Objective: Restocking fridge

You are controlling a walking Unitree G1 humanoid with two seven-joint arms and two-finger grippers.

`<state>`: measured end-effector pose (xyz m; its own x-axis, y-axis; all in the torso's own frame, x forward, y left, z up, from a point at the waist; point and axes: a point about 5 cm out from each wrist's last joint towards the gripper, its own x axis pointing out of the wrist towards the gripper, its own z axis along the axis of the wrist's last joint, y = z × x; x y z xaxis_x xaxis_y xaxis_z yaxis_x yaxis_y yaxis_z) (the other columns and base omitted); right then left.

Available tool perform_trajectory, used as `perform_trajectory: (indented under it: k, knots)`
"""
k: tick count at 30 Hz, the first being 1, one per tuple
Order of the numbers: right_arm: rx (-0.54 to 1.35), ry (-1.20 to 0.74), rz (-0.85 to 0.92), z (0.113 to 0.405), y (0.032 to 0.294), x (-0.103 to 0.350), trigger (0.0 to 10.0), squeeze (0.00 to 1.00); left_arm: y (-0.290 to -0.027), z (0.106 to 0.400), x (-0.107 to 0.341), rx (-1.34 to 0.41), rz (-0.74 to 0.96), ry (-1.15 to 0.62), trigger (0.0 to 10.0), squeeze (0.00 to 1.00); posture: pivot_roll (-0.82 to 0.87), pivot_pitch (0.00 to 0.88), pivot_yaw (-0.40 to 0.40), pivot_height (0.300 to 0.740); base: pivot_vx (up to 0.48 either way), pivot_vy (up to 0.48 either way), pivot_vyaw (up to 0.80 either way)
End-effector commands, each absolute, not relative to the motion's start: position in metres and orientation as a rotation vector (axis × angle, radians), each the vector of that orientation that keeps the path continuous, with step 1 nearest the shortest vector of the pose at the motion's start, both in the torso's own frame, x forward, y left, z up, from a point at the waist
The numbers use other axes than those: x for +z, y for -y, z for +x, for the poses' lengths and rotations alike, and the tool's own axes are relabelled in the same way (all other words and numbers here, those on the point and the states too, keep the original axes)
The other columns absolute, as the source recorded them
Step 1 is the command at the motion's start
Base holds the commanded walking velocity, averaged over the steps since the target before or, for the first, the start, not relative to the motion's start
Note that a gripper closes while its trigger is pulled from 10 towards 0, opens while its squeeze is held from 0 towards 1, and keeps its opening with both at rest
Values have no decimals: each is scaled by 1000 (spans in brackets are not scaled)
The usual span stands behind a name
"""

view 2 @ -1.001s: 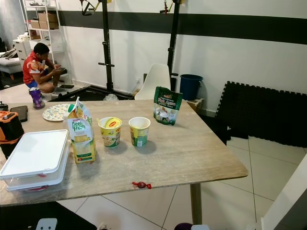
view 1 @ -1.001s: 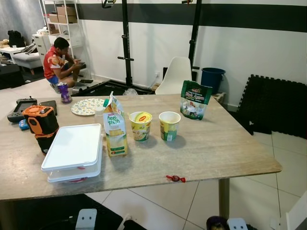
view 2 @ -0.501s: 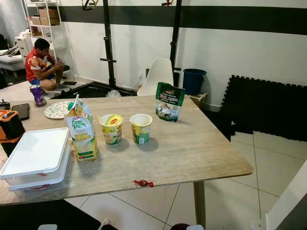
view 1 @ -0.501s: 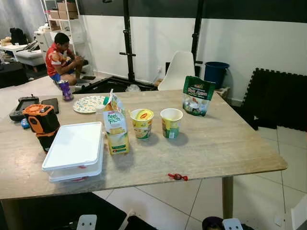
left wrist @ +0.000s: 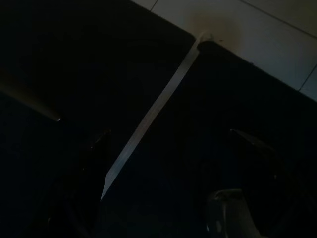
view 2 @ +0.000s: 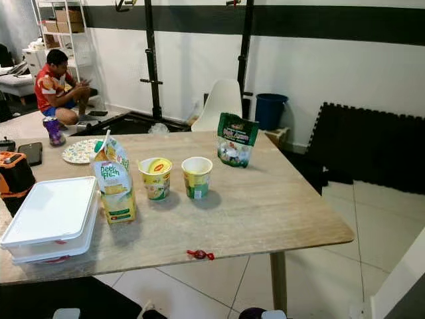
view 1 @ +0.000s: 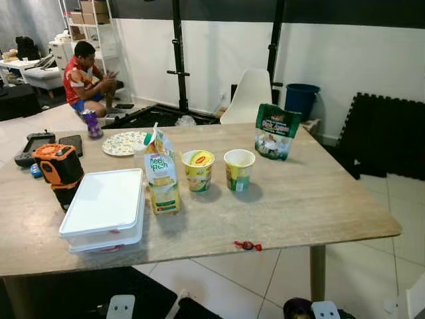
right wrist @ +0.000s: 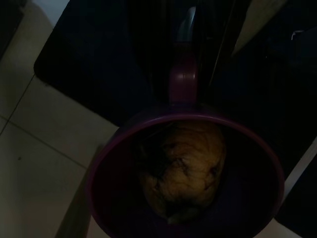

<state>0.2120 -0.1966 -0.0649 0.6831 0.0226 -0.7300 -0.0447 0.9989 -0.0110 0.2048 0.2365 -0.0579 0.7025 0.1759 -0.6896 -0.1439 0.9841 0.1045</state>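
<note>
A long wood-grain table (view 1: 319,199) carries the goods for the fridge: a yellow-and-white juice carton with its gable top closed (view 1: 161,179) stands near the middle of the front edge, two yellow paper noodle cups (view 1: 198,170) and (view 1: 239,169) stand side by side just beyond it, and a green stand-up snack pouch (view 1: 274,131) sits toward the far right corner. At the left end lie a white lidded plastic box (view 1: 106,207), an orange-and-black tool (view 1: 58,167) and a patterned plate (view 1: 124,143) near the far edge; a small red wrapped sweet (view 1: 248,246) lies right at the front edge. A person in a red shirt (view 1: 83,80) sits on the floor well beyond the table. The right gripper carries a dark purple bowl (right wrist: 188,173) with a yellowish lump of food (right wrist: 183,168) inside it, low over the floor tiles; its fingers are hidden, so their grip cannot be told, and the bowl may be held by its handle. The left gripper (left wrist: 168,188) hangs in shade with its two fingers apart and nothing between them. The risks: the carton could be tipped over, the bowl could tilt while walking, and the sweet could be brushed off the edge. No fridge is in sight.
</note>
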Motion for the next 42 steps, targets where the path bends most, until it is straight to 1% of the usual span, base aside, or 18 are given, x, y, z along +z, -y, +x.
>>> perform_trajectory:
  k: [1, 6, 10, 11, 18, 20, 26, 29, 33, 35, 36, 37, 40, 42]
  knots:
    - [-3, -803, -6, 209, 202, -65, 10000, 0, -236, 197, -63, 173, 41, -807, 10000, 0, 25, 78, 12, 734, 0, 0, 0]
    - [-8, -820, -7, 202, 205, -69, 10000, 0, -238, 197, -62, 189, 39, -800, 10000, 0, 42, 65, 2, 734, 0, 0, 0]
    - [-11, -831, -14, 199, 206, -70, 10000, 0, -239, 195, -64, 188, 46, -819, 10000, 0, 25, 67, 17, 734, 0, 0, 0]
    - [-12, -825, -12, 200, 206, -69, 10000, 0, -239, 197, -63, 173, 59, -823, 10000, 0, 15, 72, 30, 734, 0, 0, 0]
    - [-10, -824, -9, 203, 204, -68, 10000, 0, -241, 203, -59, 167, 70, -812, 10000, 0, 23, 57, 31, 734, 0, 0, 0]
    - [-9, -827, -5, 203, 203, -69, 10000, 0, -241, 205, -58, 181, 53, -804, 10000, 0, 50, 27, 23, 734, 0, 0, 0]
    - [-3, -830, -18, 204, 202, -68, 10000, 0, -242, 206, -58, 199, 12, -815, 10000, 0, 23, 44, 54, 734, 0, 0, 0]
    - [25, -820, -20, 208, 200, -67, 10000, 0, -243, 207, -58, 179, 40, -824, 10000, 0, 27, 33, 41, 734, 0, 0, 0]
    - [34, -829, -34, 207, 202, -67, 10000, 0, -242, 206, -58, 199, 21, -819, 10000, 0, 44, 5, 22, 734, 0, 0, 0]
    - [32, -834, -39, 207, 203, -67, 10000, 0, -241, 206, -59, 208, 10, -820, 10000, 0, 41, 8, 28, 734, 0, 0, 0]
    - [29, -837, -44, 207, 204, -67, 10000, 0, -242, 204, -60, 217, -1, -824, 10000, 0, 19, 36, 48, 734, 0, 0, 0]
    - [23, -833, -38, 207, 204, -66, 10000, 0, -242, 201, -62, 199, 14, -841, 10000, 0, 5, 42, 57, 734, 0, 0, 0]
    - [20, -822, -25, 209, 203, -65, 10000, 0, -242, 198, -63, 159, 55, -863, 10000, 0, -3, 38, 55, 734, 0, 0, 0]
    - [37, -827, -28, 206, 200, -67, 10000, 0, -243, 200, -62, 181, 38, -848, 10000, 0, 16, 14, 38, 734, 0, 0, 0]
